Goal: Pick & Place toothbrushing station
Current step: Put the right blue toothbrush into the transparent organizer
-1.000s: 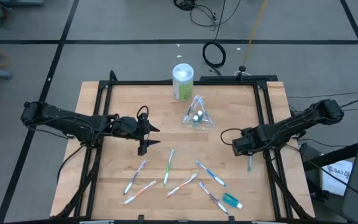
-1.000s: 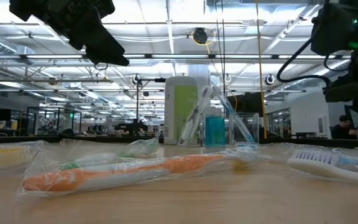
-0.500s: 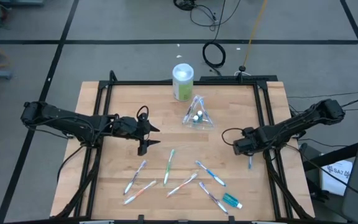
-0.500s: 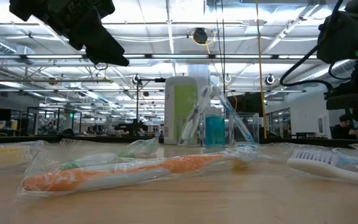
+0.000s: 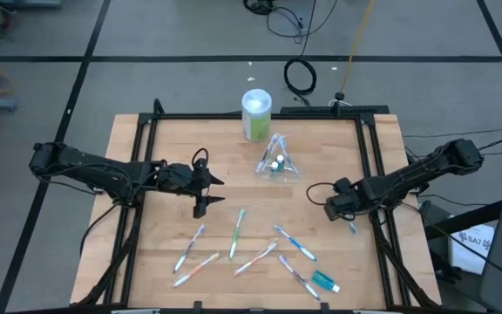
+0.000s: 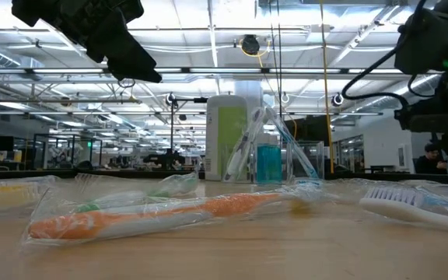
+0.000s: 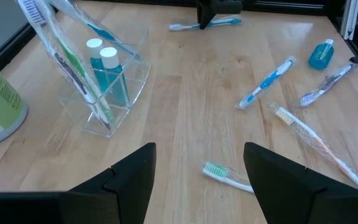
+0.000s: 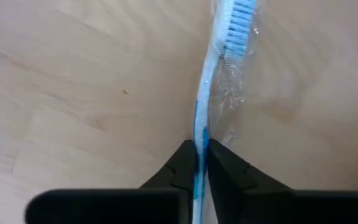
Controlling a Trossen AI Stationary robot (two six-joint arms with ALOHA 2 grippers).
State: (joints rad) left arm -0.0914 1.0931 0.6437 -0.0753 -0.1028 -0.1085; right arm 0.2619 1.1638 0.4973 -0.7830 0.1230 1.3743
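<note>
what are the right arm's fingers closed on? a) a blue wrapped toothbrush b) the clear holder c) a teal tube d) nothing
a: in the right wrist view the right gripper has its fingers pinched on the handle of the blue toothbrush in its clear wrap, lying on the wooden table.

From my station: light wooden table (image 5: 164, 157), black frame rails along its edges. Far edge, middle: white and green canister (image 5: 256, 114). Just in front of it, a clear holder (image 5: 276, 160) with two teal tubes. Near half: wrapped toothbrushes (image 5: 236, 234) scattered loosely, none stacked. Near right corner: one small teal tube (image 5: 323, 280). Right edge: blue toothbrush (image 8: 211, 81) in wrap.
</note>
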